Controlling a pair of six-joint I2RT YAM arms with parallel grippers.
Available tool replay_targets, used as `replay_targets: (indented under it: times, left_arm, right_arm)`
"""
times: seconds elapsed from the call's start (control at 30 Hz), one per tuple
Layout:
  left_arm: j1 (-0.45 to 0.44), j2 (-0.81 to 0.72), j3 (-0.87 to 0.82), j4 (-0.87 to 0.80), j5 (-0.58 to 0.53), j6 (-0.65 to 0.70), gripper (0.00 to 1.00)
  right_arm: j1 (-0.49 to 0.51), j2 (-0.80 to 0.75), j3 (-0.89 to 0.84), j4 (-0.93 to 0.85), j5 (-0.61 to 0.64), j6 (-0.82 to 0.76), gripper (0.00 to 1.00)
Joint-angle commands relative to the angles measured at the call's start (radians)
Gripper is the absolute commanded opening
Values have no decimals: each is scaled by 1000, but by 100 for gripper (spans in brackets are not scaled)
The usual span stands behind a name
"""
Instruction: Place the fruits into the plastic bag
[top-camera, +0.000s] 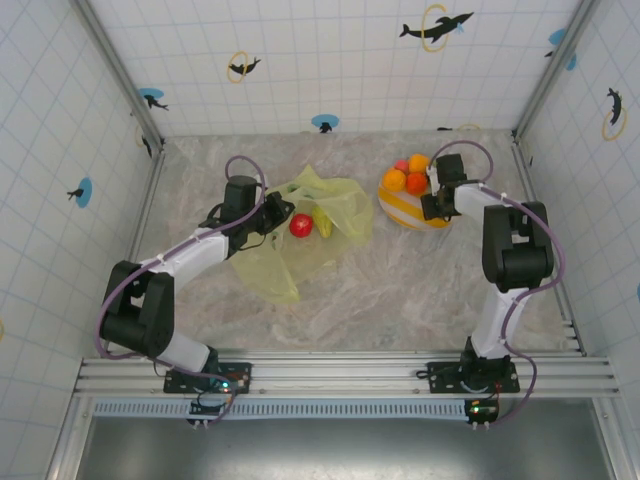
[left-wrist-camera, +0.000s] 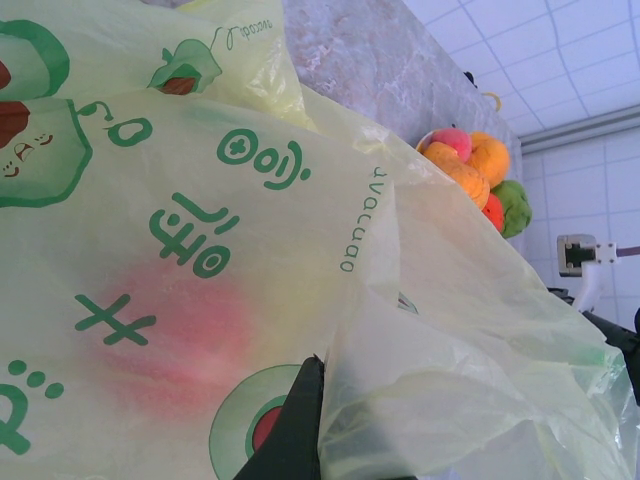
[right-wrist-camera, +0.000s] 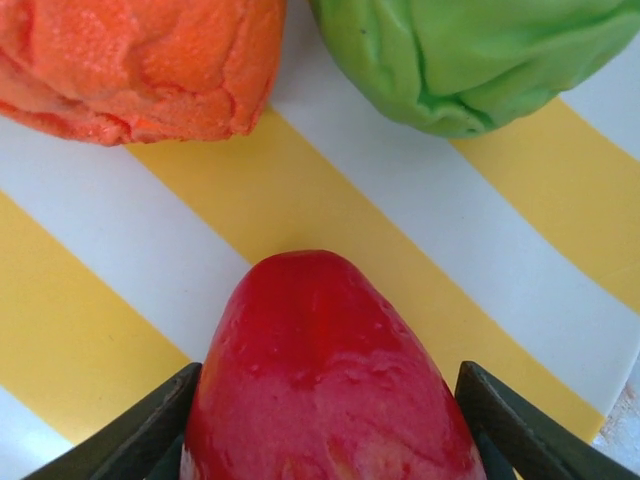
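The yellow-green plastic bag (top-camera: 300, 240) printed with avocados lies left of centre, and my left gripper (top-camera: 275, 212) is shut on its edge, holding the mouth up. A red apple (top-camera: 300, 225) and a long yellow piece (top-camera: 322, 222) lie inside it. In the left wrist view the bag film (left-wrist-camera: 200, 200) is pinched at my dark finger (left-wrist-camera: 300, 420). My right gripper (top-camera: 437, 200) is down at the striped plate (top-camera: 405, 213), its fingers pressed on both sides of a glossy red fruit (right-wrist-camera: 325, 380) that rests on the plate. An orange fruit (right-wrist-camera: 140, 60) and a green fruit (right-wrist-camera: 470, 55) lie just beyond it.
Oranges (top-camera: 394, 180) and a small red piece (top-camera: 401, 165) are heaped on the plate's far side, near the back wall. Tiled walls close in the marbled table (top-camera: 400, 290) on three sides. Bare table lies between the bag and the plate.
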Motion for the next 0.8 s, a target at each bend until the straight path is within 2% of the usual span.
replay_targets:
  times: [0.0,0.17,0.4,0.47,0.6,0.77]
  left_arm:
    - [5,-15,28,-11,9,7,0]
    - [5,-18,27,-11,7,6,0]
    - [6,-22,27,-9,9,2,0]
    - [6,-21,26,-8,13,1,0]
    - [6,-21,26,-5,15,-2,0]
    - [7,-23,23,-2,21,-8,0]
  right_arm:
    - [-3,-42,19,-10,-20,10,60]
    - [1,-180,-85,36,-70,62,54]
    - [67,-554,-373,186,-250,163,52]
    - [121,-666,-464,246,-295,184,51]
    - [283,-835,-550,288,-296,187,52]
    - [489,-886,-574,344,-276,170,52]
